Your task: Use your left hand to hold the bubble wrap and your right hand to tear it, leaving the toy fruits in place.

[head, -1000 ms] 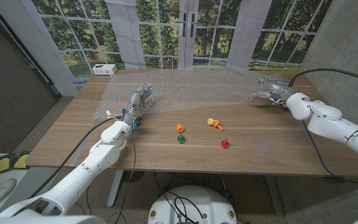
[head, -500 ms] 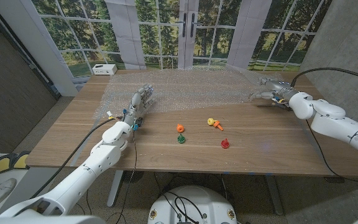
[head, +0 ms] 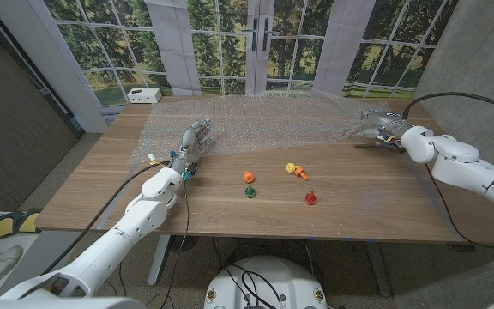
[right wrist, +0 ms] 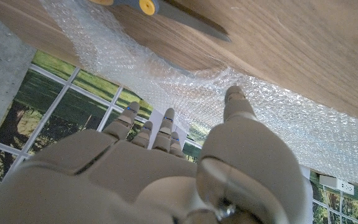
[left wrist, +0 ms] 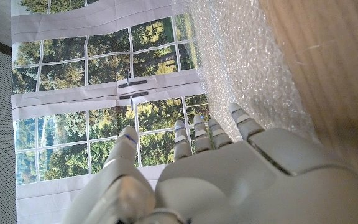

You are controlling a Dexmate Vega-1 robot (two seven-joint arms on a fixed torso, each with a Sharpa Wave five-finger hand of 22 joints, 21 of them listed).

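A clear bubble wrap sheet (head: 264,127) covers the far half of the table. My left hand (head: 193,140) hovers above its near left part with fingers straight and apart, holding nothing; the wrap (left wrist: 247,68) runs beside those fingers (left wrist: 194,134). At the sheet's right end is my right hand (head: 376,124), fingers spread. Its thumb (right wrist: 235,102) touches the wrap (right wrist: 166,68), whose edge is rucked up there (head: 352,130). Nearer me lie the toy fruits: orange (head: 248,176), green (head: 250,191), yellow-orange (head: 296,169) and red (head: 310,198).
A white box (head: 144,95) sits at the far left corner. A thin dark tool with a yellow spot (right wrist: 166,11) lies on the bare wood next to my right hand. Windows stand behind the table's far edge.
My right hand has shifted slightly down at the wrap's right end. The left hand and the toy fruits have stayed put.
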